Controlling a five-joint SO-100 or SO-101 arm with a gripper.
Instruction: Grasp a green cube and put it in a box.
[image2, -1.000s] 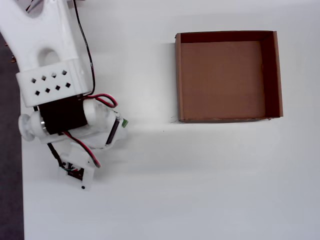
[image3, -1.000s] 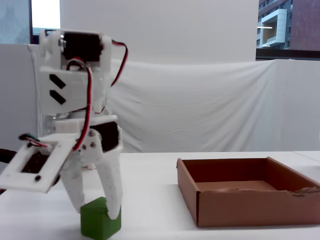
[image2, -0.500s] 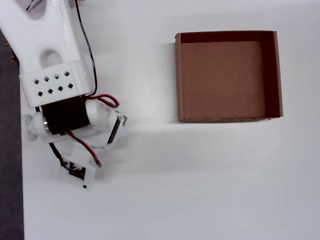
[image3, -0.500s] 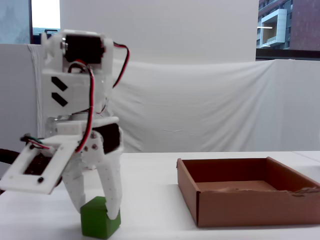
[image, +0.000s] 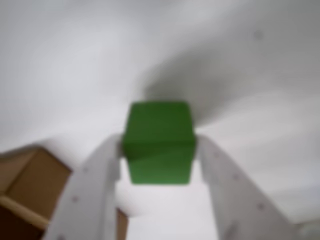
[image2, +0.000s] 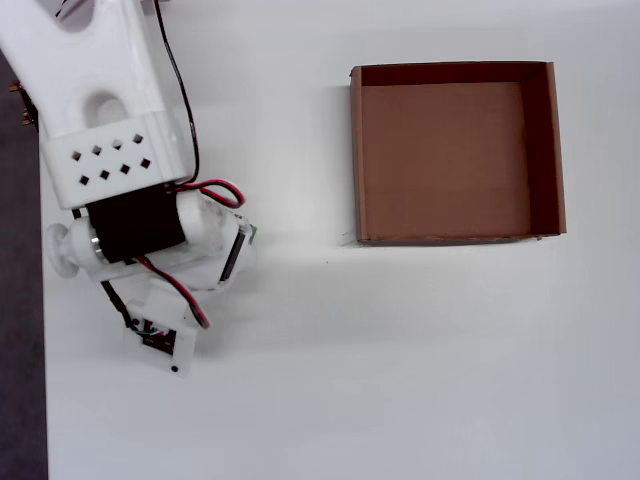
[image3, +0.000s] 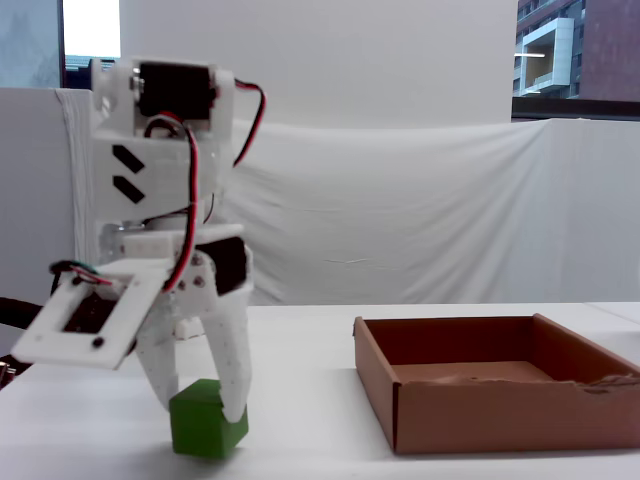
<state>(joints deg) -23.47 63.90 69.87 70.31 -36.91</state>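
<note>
Green plastic fills the gap of the pincer (image3: 202, 405): it is clamped on the green cube (image3: 206, 418), low at the left of the fixed view, tilted and seemingly just off the white desk (image3: 300, 380). The box (image3: 500, 385) sits well apart at right. The fingers hold only the cube's upper part, so it may twist free during the carry.

The arm reaches steeply down in the fixed view. Its gripper (image3: 200, 400) points at the table, fingers (image: 90, 190) clamped on the green cube (image3: 207, 432) between them.
</note>
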